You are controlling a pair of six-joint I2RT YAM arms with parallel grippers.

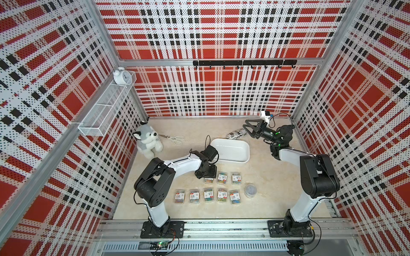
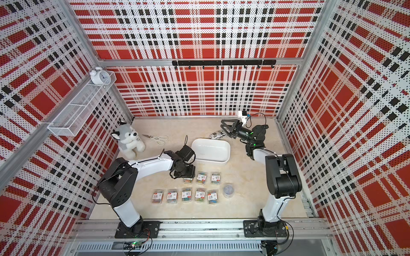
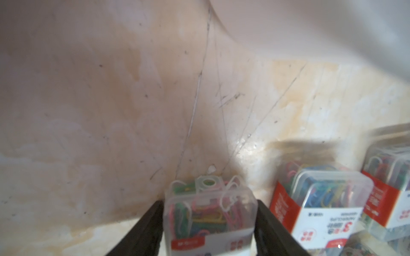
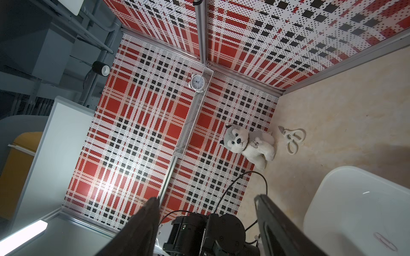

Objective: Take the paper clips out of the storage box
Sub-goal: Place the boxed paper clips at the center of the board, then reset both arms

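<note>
We found the left pincer [image 3: 209, 202] lowered over one clear case of paper clips [image 3: 210, 215]. The case stood on the table [image 3: 88, 110] squarely between the two black fingers [image 3: 146, 230]. Each finger lay right against a side wall of the case, and we could not tell whether they pressed it or merely flanked it. In both top views the wrist covered most of this case.

Just to the pincer's right stood two more labelled cases [image 1: 221, 178] in the same row. Nearer the arm bases than the pincer lay a row of five cases [image 1: 208, 194], with the round tub of clips [image 1: 250, 190] at that row's right end — all of them out on the table.

The storage box [image 1: 233, 159] sat just beyond the left pincer, on its far side, and a pink paper clip lay on its white floor. The right pincer [image 1: 247, 129] hung in the air past the box's far edge, its fingers spread wide. The black-and-white printed pouch [image 1: 236, 134] lay under it, partly hidden.

Well off to the left pincer's left, a husky plush [image 1: 147, 140] sat by the side wall with white-handled scissors [image 1: 175, 139] just beside it. High on that wall a white wire-mesh basket [image 1: 106, 108] carried an alarm clock [image 1: 121, 76] at its far end — and a black hook rail [image 1: 244, 63] ran along the back wall.
</note>
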